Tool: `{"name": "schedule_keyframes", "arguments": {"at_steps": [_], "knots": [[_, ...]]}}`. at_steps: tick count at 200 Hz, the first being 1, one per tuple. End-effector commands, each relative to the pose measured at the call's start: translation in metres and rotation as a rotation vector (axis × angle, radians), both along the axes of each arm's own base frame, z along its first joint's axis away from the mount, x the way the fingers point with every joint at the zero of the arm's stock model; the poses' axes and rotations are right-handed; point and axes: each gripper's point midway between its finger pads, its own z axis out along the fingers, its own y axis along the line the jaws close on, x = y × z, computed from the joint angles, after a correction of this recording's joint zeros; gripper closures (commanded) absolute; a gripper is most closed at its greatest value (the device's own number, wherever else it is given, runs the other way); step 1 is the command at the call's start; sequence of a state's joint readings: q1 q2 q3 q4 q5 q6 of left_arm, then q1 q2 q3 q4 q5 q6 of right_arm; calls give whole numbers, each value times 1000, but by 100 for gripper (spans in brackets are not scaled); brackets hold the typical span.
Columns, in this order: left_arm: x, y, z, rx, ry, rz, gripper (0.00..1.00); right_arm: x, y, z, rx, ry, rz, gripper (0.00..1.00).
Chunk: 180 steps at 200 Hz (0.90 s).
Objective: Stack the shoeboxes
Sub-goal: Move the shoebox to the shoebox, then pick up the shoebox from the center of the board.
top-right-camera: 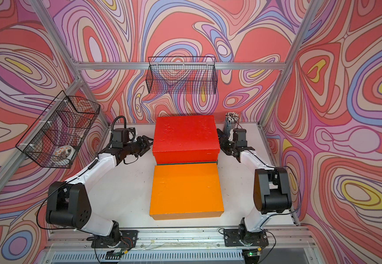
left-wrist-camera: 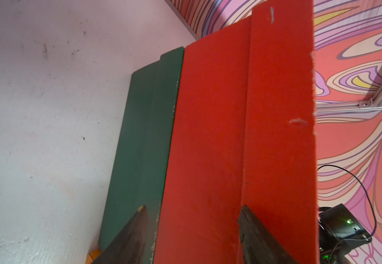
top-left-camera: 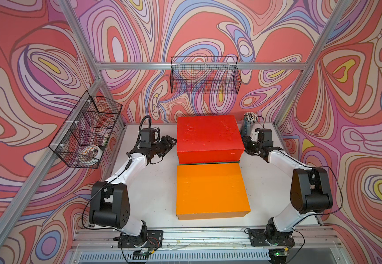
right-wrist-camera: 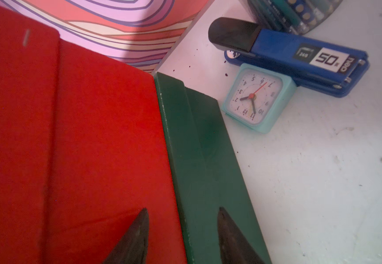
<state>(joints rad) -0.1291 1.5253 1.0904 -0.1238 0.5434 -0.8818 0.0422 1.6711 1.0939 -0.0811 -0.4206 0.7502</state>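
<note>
- Two shoeboxes, red box point(top-left-camera: 208, 134) atop green box point(left-wrist-camera: 139, 137), sit between left gripper point(left-wrist-camera: 193, 208) and right gripper point(right-wrist-camera: 183, 210); orange box point(top-left-camera: 210, 189) lies base-ward of both.
- Both jaws stand part-open, holding nothing.
- Probably light, stiff, wide cardboard: squeeze opposite ends.

Top views high at front, looking down, wrist views close on red shoebox point(left-wrist-camera: 208, 137), opposite sides.
</note>
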Motion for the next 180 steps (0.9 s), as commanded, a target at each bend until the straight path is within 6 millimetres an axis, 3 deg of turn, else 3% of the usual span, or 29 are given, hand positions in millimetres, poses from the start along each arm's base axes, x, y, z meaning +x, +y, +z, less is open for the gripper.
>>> {"name": "schedule_keyframes", "arguments": {"at_steps": [1, 22, 55, 105, 141, 180], "knots": [[-12, -18, 2, -33, 5, -105, 33, -7, 24, -8, -13, 41, 80, 48], [-14, -10, 1, -29, 9, -94, 27, -7, 15, -7, -14, 47, 60, 46], [-18, 1, 1, -15, 5, -67, 17, -9, -20, -6, 4, 54, -15, 44], [-32, 27, 2, -10, 14, 0, 16, -25, -63, -3, 22, 73, -82, 44], [-78, 40, 8, 32, -22, 41, 14, -64, -67, 16, -32, 43, -99, 39], [-147, 38, -19, 3, 11, 30, 8, -120, -54, 8, -15, 34, -69, 34]]}}
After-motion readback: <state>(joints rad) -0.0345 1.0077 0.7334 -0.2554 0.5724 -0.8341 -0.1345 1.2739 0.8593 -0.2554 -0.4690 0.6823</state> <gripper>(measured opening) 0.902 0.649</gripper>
